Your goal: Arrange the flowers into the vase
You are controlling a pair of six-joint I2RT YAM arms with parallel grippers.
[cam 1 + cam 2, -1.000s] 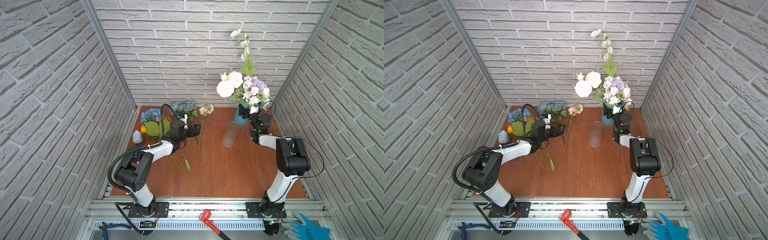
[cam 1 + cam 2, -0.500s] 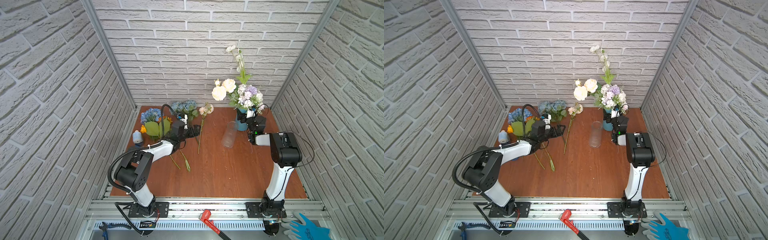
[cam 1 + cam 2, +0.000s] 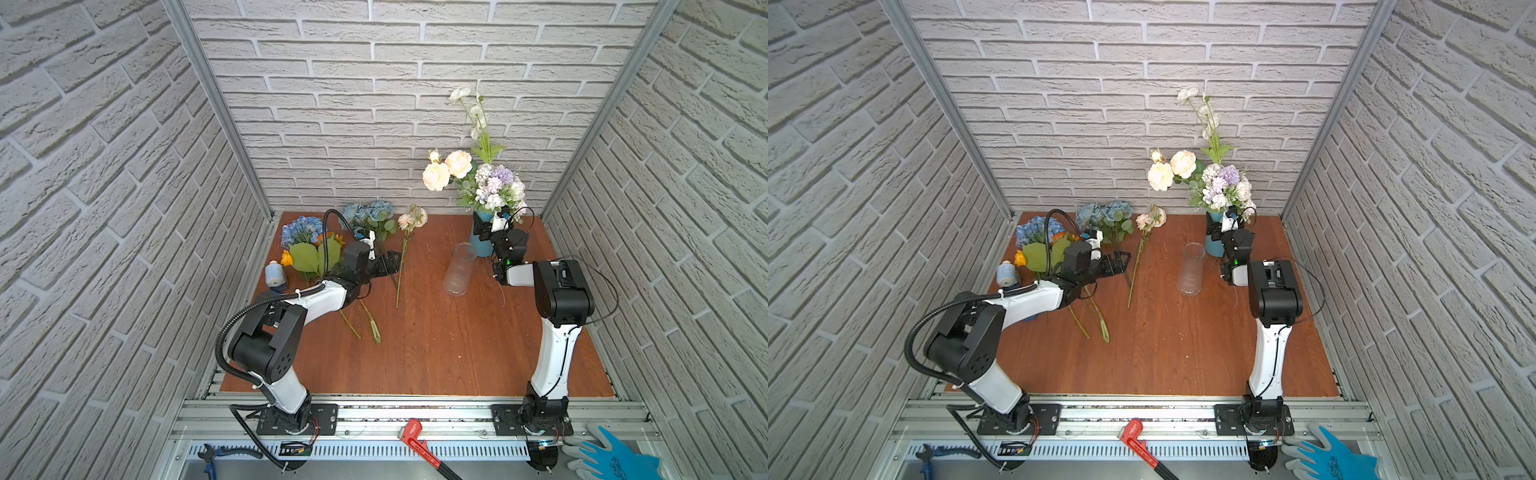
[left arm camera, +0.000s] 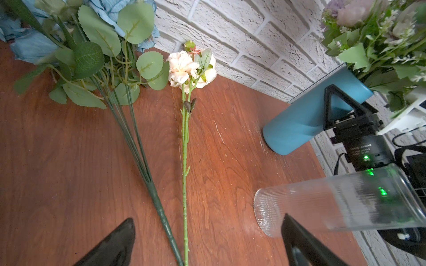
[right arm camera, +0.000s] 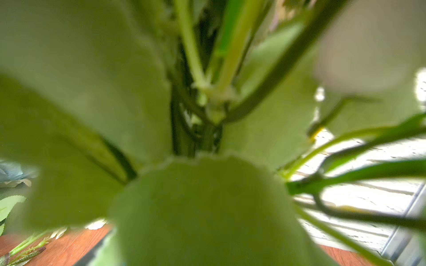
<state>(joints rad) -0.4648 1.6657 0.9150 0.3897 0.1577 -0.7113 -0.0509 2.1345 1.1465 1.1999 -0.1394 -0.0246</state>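
Main risk from where I stood: the blue vase (image 4: 299, 129) looked top-heavy. Its bouquet (image 3: 494, 191) of cream roses, lilac clusters and one tall white spray stood well above the rim. The right hand (image 3: 485, 227) looked clamped round the vase, one finger flat on its wall. I couldn't tell whether the base sat fully on the counter (image 3: 436, 353). A sloppy release or a sideways pull-out would likely tip it onto the glass vase (image 3: 459, 270), just beside it on the left-arm side. The right wrist view was all blurred leaves, so no help there.

Second risk: a double pick. The left hand (image 4: 208, 220) hung with fingers wide apart, holding nothing, well away from the blue vase and past the glass vase. The cream-peach rose (image 4: 191, 69) lay flat on the counter, stem running into the gap between those fingers, bloom end away from the hand. The dark stem of the dusty-blue roses (image 4: 88, 58) ran into the same gap, just beside it. Closing there would probably catch both stems or scrape the counter.
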